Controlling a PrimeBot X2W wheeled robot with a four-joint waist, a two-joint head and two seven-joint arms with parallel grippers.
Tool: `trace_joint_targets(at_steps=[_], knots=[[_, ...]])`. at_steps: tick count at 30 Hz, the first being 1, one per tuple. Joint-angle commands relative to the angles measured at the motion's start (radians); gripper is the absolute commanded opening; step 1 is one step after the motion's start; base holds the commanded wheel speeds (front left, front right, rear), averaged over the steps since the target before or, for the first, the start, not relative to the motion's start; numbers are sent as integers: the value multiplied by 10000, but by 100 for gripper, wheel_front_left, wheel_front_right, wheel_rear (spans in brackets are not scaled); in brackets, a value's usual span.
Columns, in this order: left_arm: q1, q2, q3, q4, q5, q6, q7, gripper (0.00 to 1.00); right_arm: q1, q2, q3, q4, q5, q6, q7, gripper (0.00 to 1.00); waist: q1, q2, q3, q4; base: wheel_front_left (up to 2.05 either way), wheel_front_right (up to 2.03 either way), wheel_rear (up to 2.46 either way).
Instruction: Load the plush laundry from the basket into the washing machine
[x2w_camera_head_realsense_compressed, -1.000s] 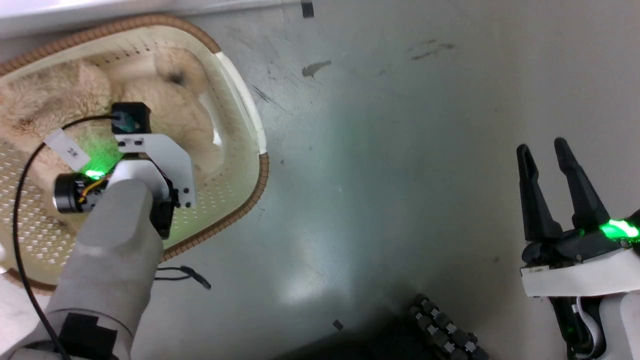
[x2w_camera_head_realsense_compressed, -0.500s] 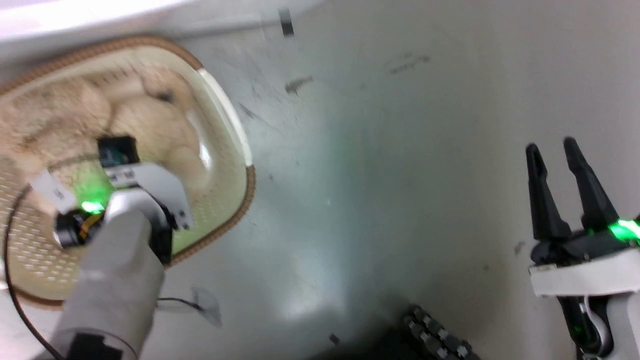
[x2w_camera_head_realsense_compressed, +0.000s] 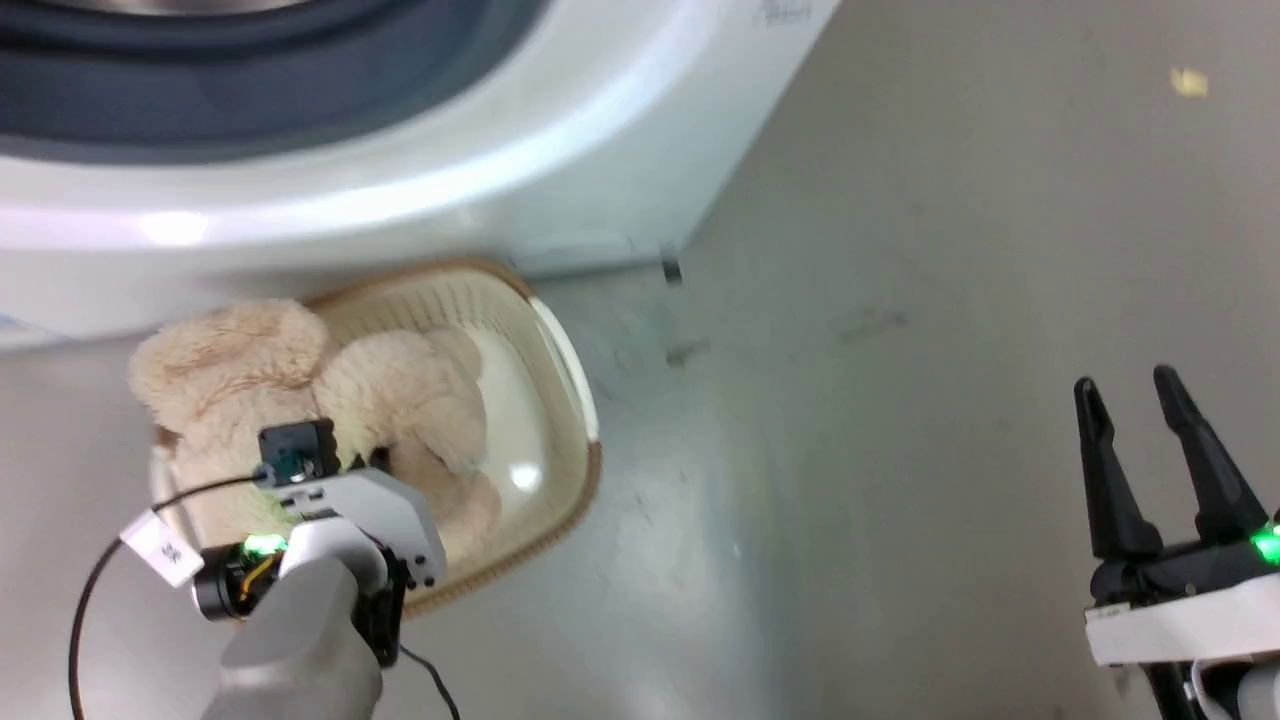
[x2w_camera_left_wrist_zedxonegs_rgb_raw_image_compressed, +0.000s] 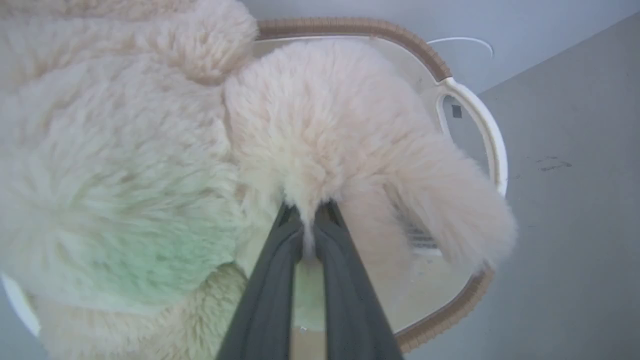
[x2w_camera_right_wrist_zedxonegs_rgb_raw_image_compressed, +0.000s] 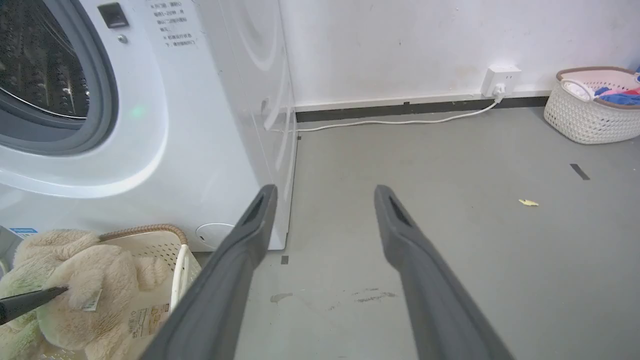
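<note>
Floor (x2w_camera_head_realsense_compressed: 900, 300) right of the basket (x2w_camera_head_realsense_compressed: 568, 365) is wide open. Basket sits right at the foot of the washing machine (x2w_camera_head_realsense_compressed: 400, 190), plush laundry (x2w_camera_head_realsense_compressed: 400, 400) heaped above its rim (drum mouth (x2w_camera_right_wrist_zedxonegs_rgb_raw_image_compressed: 40, 65) overhead looks unblocked).

The fluffy cream-beige plush laundry (x2w_camera_head_realsense_compressed: 300, 390) is bulging above the brown woven-look rim of the cream perforated basket (x2w_camera_head_realsense_compressed: 565, 400), which is sitting on the floor (x2w_camera_head_realsense_compressed: 900, 350) just before the white washing machine (x2w_camera_head_realsense_compressed: 450, 190), below its grey-sealed drum.
</note>
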Motion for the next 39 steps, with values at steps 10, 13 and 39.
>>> trace_joint_targets(at_steps=[10, 13, 39], knots=[[2258, 184, 563, -3762, 788, -22, -167, 0, 796, 205, -98, -67, -654, 6, -44, 100, 1, -1, -2592, 911, 0, 0, 0], [2987, 211, 904, -5250, 1138, 60, -168, 0, 940, 240, -124, -54, -782, 6, -44, 100, 1, -1, -2912, 961, 0, 0, 0], [-980, 27, 2149, -9087, 3177, 696, 1102, 0, -408, 224, 294, -176, 150, 6, -44, 100, 1, -1, 656, -506, 0, 0, 0]])
